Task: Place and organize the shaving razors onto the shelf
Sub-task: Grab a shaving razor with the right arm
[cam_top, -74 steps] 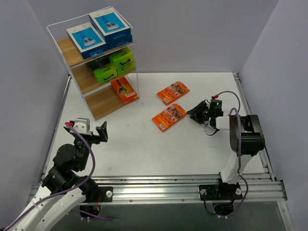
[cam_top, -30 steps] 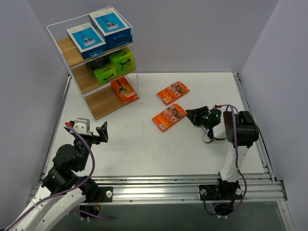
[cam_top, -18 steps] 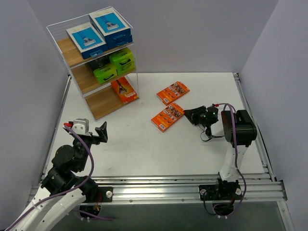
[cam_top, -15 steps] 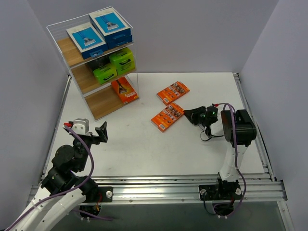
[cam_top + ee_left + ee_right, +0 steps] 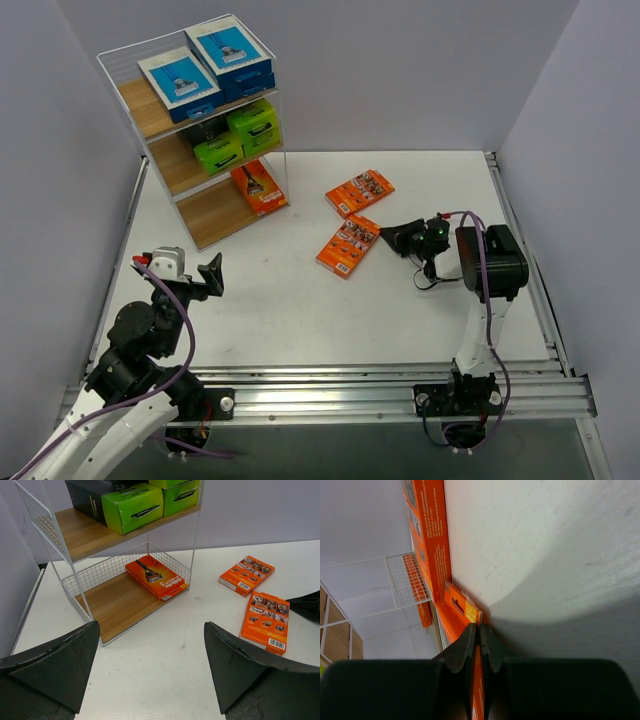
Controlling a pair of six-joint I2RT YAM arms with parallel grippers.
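The shelf (image 5: pixel 212 216) stands at the far left, with blue-and-white razor packs (image 5: pixel 205 60) on top, lime-green ones (image 5: pixel 238 135) in the middle and an orange one (image 5: pixel 259 187) on the lowest board. Two orange razor packs lie on the table, a far one (image 5: pixel 360 192) and a near one (image 5: pixel 347 246). My right gripper (image 5: pixel 393 238) is low at the near pack's right end, shut on its thin hang tab (image 5: pixel 464 611). My left gripper (image 5: pixel 190 276) hovers open and empty at the near left, facing the shelf (image 5: pixel 120 605).
In the left wrist view both table packs (image 5: pixel 246 575) (image 5: pixel 265 622) lie right of the shelf, with the right gripper's dark tip (image 5: pixel 306 606) at the frame edge. A metal rail (image 5: pixel 400 385) runs along the near edge and grey walls enclose the table.
My right gripper slid left to the near orange pack and shut on its end; the pack shifted slightly left. The left arm has not moved.
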